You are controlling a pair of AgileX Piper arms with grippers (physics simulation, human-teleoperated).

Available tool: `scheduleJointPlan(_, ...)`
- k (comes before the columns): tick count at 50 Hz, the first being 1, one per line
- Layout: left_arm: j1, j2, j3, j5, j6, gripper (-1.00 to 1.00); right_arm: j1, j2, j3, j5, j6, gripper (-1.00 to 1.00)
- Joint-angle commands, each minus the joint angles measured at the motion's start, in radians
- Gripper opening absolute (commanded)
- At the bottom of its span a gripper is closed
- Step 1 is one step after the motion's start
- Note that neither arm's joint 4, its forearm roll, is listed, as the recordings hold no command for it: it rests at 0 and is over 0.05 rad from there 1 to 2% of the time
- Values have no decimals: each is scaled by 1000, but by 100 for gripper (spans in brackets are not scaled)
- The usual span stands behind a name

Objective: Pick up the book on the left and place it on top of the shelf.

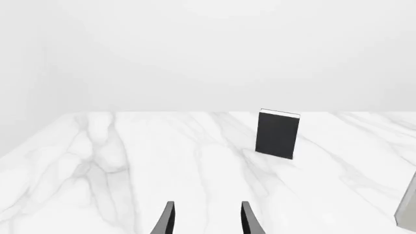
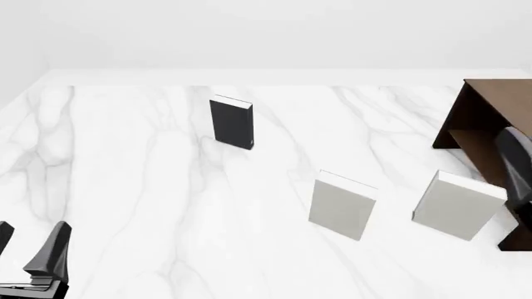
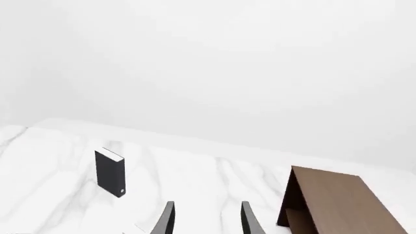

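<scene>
The black book (image 2: 231, 122) is standing upright and alone toward the far left of the marble table (image 2: 124, 187), with bare surface being left open on every side of it, so the stretch from the left gripper (image 2: 29, 249) up to it is not being blocked by anything. To its right and nearer, two pale books (image 2: 342, 205) (image 2: 458, 204) are standing upright with a gap between them. The shelf (image 2: 490, 118) at the right edge is being crowded by the nearer pale book just beside it.
</scene>
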Motion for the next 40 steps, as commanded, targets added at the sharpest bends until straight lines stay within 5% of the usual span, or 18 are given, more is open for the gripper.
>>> scheduleJointPlan(1, 0, 0, 0, 0, 0, 100, 62, 159, -163, 30, -68, 100)
scheduleJointPlan(6, 0, 0, 0, 0, 0, 100, 68, 224, -238, 65, -24, 100)
scheduleJointPlan(21, 0, 0, 0, 0, 0, 100, 157, 442, -428, 80, -144, 100)
scheduleJointPlan(40, 0, 0, 0, 0, 0, 100, 218, 674, -550, 50, -159, 100)
